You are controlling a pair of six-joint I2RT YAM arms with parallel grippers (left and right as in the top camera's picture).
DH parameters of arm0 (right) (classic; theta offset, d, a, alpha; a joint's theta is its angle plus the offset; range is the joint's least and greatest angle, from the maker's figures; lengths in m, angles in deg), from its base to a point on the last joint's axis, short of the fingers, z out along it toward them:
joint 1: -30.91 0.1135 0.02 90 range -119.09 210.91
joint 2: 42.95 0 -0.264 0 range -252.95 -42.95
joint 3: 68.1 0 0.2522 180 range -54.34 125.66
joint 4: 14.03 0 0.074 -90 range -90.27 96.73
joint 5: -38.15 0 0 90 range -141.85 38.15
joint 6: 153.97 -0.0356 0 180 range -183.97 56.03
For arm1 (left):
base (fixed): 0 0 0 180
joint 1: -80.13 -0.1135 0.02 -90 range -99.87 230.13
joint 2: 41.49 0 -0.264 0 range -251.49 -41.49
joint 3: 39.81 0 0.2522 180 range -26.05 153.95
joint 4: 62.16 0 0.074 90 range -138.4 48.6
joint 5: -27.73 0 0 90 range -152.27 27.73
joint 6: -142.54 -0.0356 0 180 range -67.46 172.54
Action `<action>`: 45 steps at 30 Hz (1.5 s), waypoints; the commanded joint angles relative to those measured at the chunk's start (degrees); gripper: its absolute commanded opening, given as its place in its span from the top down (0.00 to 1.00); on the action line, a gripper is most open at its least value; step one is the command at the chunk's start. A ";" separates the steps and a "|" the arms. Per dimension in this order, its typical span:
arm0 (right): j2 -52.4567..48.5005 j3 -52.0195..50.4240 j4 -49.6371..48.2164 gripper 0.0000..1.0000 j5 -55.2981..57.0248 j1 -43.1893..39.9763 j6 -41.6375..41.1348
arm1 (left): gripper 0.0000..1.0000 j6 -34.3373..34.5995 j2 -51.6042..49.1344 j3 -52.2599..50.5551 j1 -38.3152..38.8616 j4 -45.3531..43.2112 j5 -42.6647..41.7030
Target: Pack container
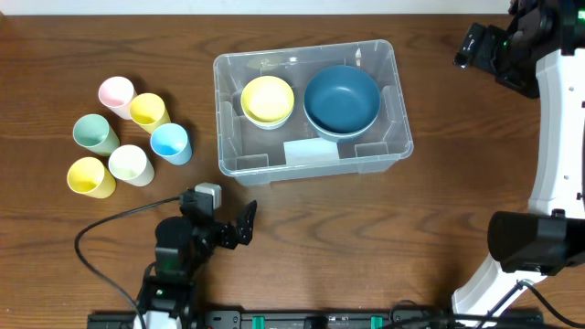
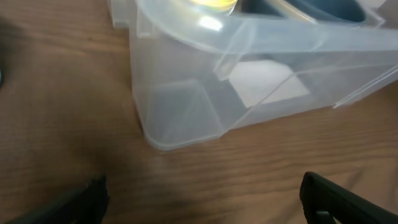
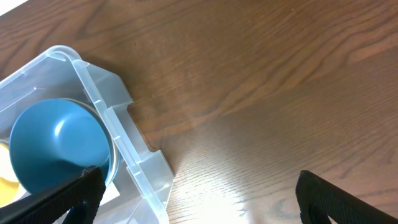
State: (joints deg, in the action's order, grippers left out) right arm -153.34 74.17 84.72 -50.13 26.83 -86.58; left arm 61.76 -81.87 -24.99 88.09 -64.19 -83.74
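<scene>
Label [image 1: 311, 151] on container [image 1: 222, 119] pale, writing indiscernible; left tool [image 2: 205, 202] and right tool [image 3: 199, 199] wide open, empty.

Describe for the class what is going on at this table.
A robot is packing a clear container. A yellow bowl and a blue bowl already sit side by side inside it. Six pastel cups stand grouped on the table beside it, not yet packed. The left claw hangs open near one container corner; the right claw, open too, hangs beyond the opposite corner. Neither holds anything.
</scene>
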 commanded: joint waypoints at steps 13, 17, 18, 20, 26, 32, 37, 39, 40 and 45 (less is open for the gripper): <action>1.97 0.07 0.09 0.01 -0.04 -0.13 -0.70 | 0.02 0.07 -21.62 15.26 -0.13 -3.85 -0.63; 1.97 0.07 0.09 0.01 -0.04 -0.13 -0.70 | 0.02 0.04 -23.76 16.90 -0.13 -3.89 -1.57; 1.97 0.07 0.09 0.01 -0.04 -0.13 -0.70 | 0.02 -0.44 -23.89 17.05 -0.13 -4.26 -1.49; 1.97 0.07 0.09 0.01 -0.04 -0.13 -0.70 | 0.02 -2.97 -23.91 17.62 -0.13 -5.05 -1.46; 1.97 0.07 0.09 0.01 -0.04 -0.13 -0.70 | 0.02 -3.80 -23.91 19.61 -0.13 -5.09 -1.51; 1.97 0.07 0.09 0.01 -0.04 -0.13 -0.68 | 0.02 -3.76 -23.76 19.61 -0.13 -3.32 -2.67; 1.97 0.07 0.09 0.01 -0.04 -0.13 -0.68 | 0.02 -1.46 -21.24 19.63 -0.13 -0.81 -8.79; 1.97 0.07 0.09 0.01 -0.04 -0.13 -0.70 | 0.02 -0.72 -18.99 19.63 -0.13 1.57 -11.10; 1.97 0.07 0.09 0.01 -0.04 -0.13 -0.70 | 0.02 -0.70 -17.53 19.63 -0.13 2.86 -11.56; 1.97 0.07 0.09 0.01 -0.04 -0.13 -0.68 | 0.02 -0.33 -9.09 19.63 -0.13 8.41 -11.52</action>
State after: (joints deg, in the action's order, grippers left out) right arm -153.12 74.17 84.76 -50.16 26.83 -86.58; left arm 60.57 -94.87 -6.61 88.05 -56.94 -92.86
